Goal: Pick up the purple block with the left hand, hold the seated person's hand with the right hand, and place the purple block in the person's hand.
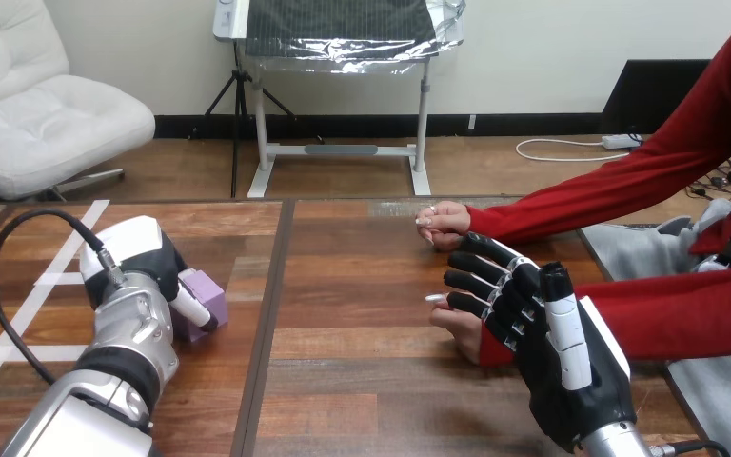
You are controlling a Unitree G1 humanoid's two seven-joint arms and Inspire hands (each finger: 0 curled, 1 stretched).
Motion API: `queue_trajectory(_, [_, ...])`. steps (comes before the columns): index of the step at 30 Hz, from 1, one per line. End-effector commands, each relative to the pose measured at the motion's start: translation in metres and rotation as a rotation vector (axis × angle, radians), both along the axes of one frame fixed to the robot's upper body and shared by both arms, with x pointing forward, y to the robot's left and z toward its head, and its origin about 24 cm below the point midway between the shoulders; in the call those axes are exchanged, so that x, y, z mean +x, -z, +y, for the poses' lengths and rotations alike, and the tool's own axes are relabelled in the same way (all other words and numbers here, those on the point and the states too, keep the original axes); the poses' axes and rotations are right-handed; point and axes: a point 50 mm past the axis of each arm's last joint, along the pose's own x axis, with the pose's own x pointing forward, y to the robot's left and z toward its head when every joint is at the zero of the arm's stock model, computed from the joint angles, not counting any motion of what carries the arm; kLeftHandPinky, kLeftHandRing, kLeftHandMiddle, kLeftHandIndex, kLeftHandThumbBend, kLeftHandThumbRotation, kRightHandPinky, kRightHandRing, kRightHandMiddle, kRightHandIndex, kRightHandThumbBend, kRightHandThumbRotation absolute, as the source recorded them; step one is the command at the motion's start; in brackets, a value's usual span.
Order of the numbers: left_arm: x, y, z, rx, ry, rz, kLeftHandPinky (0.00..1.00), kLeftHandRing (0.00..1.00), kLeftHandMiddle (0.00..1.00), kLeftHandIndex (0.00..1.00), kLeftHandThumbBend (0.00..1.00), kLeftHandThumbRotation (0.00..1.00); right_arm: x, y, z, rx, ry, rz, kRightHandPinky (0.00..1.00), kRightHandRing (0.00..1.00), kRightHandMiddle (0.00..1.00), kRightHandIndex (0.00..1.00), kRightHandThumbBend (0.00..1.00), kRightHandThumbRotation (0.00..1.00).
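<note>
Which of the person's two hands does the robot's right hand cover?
The nearer hand, under the robot's right hand, whose open fingers hover above it. The farther hand rests apart on the table, untouched.

Wooden table (362,381) seen from above. At left, the left hand (138,257) covers the purple block (207,297), its thumb (193,309) lying across the block's near face. At right, the right hand (552,333) hovers open above the person's near hand (455,324). The person's far hand (441,225) rests as a loose fist on the table just beyond, apart from both robot hands.
</note>
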Motion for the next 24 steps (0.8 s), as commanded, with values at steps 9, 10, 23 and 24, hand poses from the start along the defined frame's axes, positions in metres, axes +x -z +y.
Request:
queue_trajectory(9, [0.0135, -0.0224, -0.0022, 0.042, 0.025, -0.072, 0.26, 0.3, 0.39, 0.67, 0.67, 0.0, 0.0137, -0.0225, 0.001, -0.014, -0.023, -0.103, 0.79, 0.8, 0.79, 0.81, 0.9, 0.86])
queue_trajectory(10, [0.0135, -0.0225, -0.0021, 0.044, 0.025, -0.07, 0.26, 0.31, 0.39, 0.67, 0.67, 0.0, 0.0138, -0.0225, 0.0011, -0.014, -0.023, -0.104, 0.79, 0.8, 0.79, 0.81, 0.9, 0.86])
queue_trajectory(23, [0.0136, -0.0239, 0.0002, 0.062, 0.026, -0.076, 0.3, 0.36, 0.44, 0.64, 0.7, 0.0, 0.0139, -0.022, 0.0015, -0.011, -0.021, -0.099, 0.79, 0.8, 0.8, 0.81, 0.89, 0.86])
queue_trajectory(24, [0.0136, -0.024, 0.0003, 0.062, 0.024, -0.076, 0.29, 0.35, 0.43, 0.64, 0.7, 0.0, 0.0139, -0.022, 0.0015, -0.011, -0.021, -0.099, 0.78, 0.8, 0.8, 0.81, 0.89, 0.86])
